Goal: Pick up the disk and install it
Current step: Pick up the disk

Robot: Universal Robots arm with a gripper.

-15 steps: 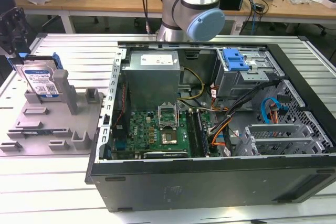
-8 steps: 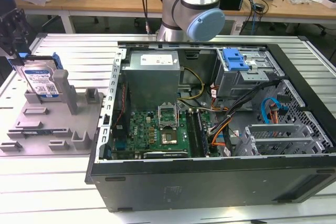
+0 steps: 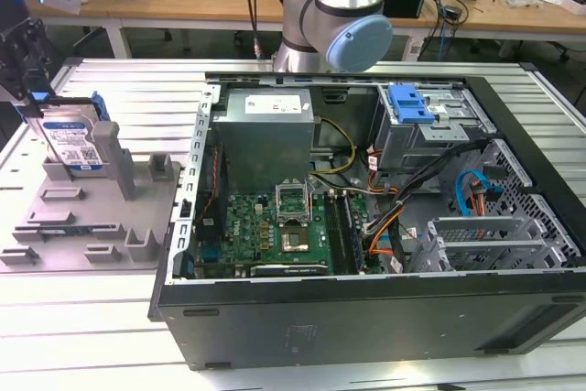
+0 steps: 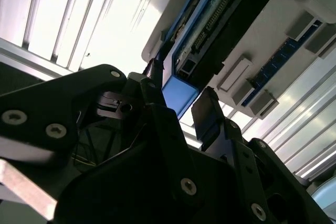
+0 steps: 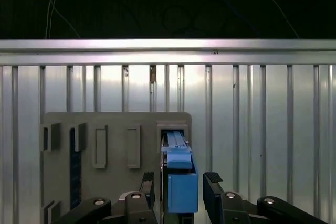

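Observation:
The disk (image 3: pixel 73 139) stands on edge in a slot of the grey holder (image 3: pixel 92 217), at the exterior view's left, its white-and-blue label facing the camera. In both wrist views its blue rail (image 5: pixel 181 184) rises between my two black fingers (image 5: pixel 212 182). My gripper (image 3: pixel 35 105) is over the disk's upper edge and is open, with a finger on each side and a small gap to the rail. In the second wrist view, the disk's dark connector side (image 4: pixel 210 30) runs away from the gripper (image 4: pixel 181 94).
An open computer case (image 3: pixel 540 318) lies on the ribbed metal table (image 3: pixel 119 89) at the exterior view's right, with a motherboard (image 3: pixel 275 226), cables and a drive bay with a blue latch (image 3: pixel 409 103). The arm's base (image 3: pixel 334 16) stands behind it. The holder has further slots and posts (image 5: pixel 100 145).

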